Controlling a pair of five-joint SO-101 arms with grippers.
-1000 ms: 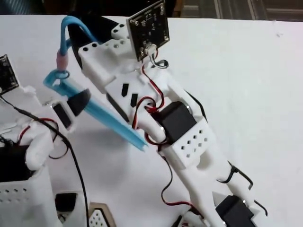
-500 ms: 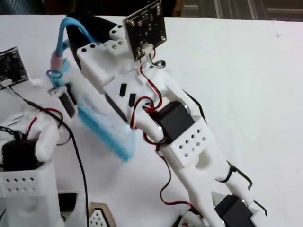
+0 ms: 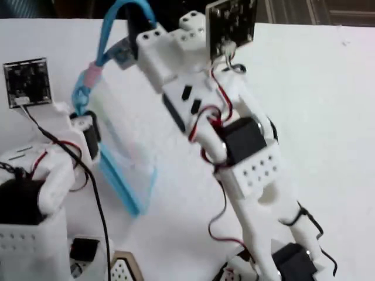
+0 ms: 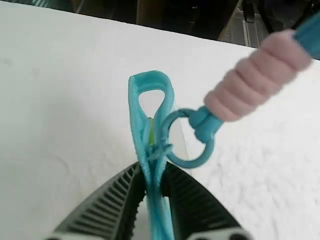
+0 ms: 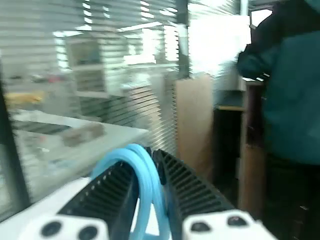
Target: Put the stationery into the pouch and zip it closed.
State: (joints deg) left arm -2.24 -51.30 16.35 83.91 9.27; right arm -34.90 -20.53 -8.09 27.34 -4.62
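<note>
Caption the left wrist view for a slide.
Left gripper pinches the blue pouch edge beside its ring and pink bead.

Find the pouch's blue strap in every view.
High view: the blue strap arcs up from the top corner of the pouch.
Left wrist view: the blue strap runs on beyond the pink bead.
Right wrist view: it is looped between the fingers of the right gripper.
Shared landmark: the pink bead, in the high and left wrist views.
</note>
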